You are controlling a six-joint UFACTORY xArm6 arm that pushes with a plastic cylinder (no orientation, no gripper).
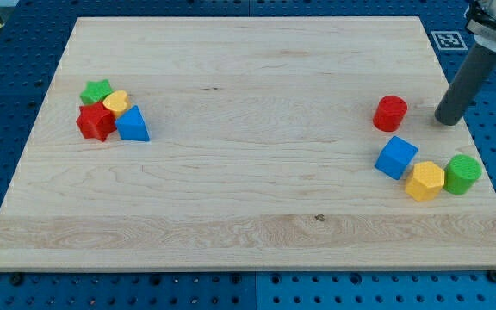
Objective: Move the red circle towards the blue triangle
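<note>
The red circle (pixel 390 113) is a short red cylinder on the right side of the wooden board (pixel 248 189). The blue triangle (pixel 133 126) lies far off at the view's left, touching a red star-shaped block (pixel 95 122) and a yellow heart-shaped block (pixel 116 102). My tip (pixel 446 122) is the lower end of a dark rod coming down from the view's top right. It stands a short way to the right of the red circle, with a gap between them.
A green star-shaped block (pixel 97 89) tops the left cluster. Below the red circle sit a blue cube (pixel 396 158), a yellow hexagon-like block (pixel 424 181) and a green cylinder (pixel 462 174). The board's right edge is close to my tip.
</note>
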